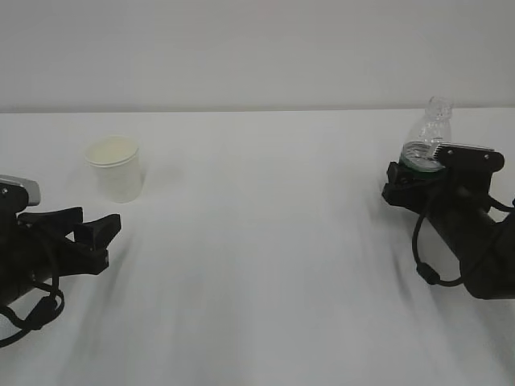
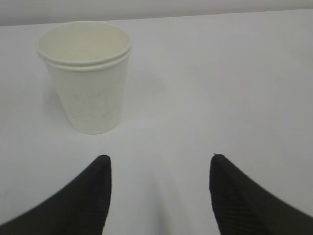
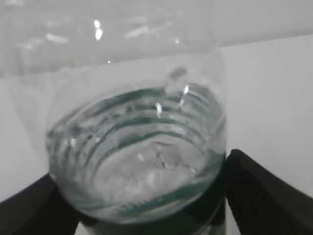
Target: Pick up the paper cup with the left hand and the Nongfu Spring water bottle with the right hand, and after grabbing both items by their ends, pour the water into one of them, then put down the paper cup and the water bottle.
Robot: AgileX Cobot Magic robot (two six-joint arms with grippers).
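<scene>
1. Nearest in the exterior view, the left hand (image 1: 103,236) sits low at the left edge on the white table (image 1: 265,265), its arm cut off by the frame. Its jaws are spread and empty; in the left wrist view only the two dark fingertips (image 2: 100,191) show, with bare tabletop between them.
2. On the right, the right hand (image 1: 406,181) reaches in from the right edge, its arm also cropped. The Nongfu Spring water bottle (image 1: 429,135) stands between its jaws, which sit wide on either side of the bottle's lower body. Whether they press on it cannot be told.
3. The right wrist view is filled by the bottle (image 3: 142,161), blurred and very close: ribbed clear plastic, the green band only glimpsed at the bottom, a black finger (image 3: 264,191) on each side. The water inside is hard to make out.
4. Further back on the left, the paper cup (image 1: 117,168) stands upright, ahead of the left hand and apart from it, offset to the left in the left wrist view (image 2: 87,76).
</scene>
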